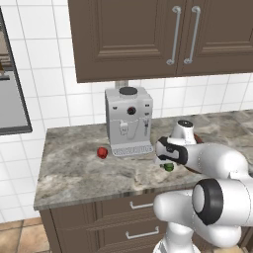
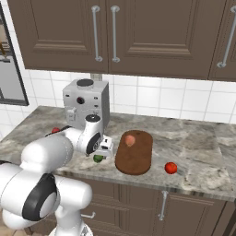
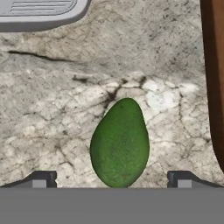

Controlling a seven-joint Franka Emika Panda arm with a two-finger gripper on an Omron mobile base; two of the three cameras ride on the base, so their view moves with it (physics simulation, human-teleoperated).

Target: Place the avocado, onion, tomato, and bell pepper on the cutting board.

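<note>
The dark green avocado [image 3: 119, 143] lies on the stone counter just left of the cutting board [image 2: 136, 159]. My gripper [image 3: 111, 181] hovers over it, open, with one fingertip [image 3: 41, 179] on each side and no contact visible. From the base views the avocado [image 1: 169, 167] [image 2: 98, 158] peeks out under the gripper [image 1: 165, 161] [image 2: 103, 151]. The orange-tan onion [image 2: 131, 139] rests on the far end of the board. One small red item [image 2: 171, 168] sits on the counter right of the board, another [image 1: 102, 152] left of the coffee machine. Which is tomato or pepper is unclear.
A grey coffee machine [image 1: 128, 121] stands at the back of the counter, its base [image 3: 39, 13] close beyond the avocado. The board's edge [image 3: 214, 78] runs along the right of the hand view. Brown cabinets [image 2: 115, 32] hang overhead. The counter's front edge [image 1: 89, 197] is near.
</note>
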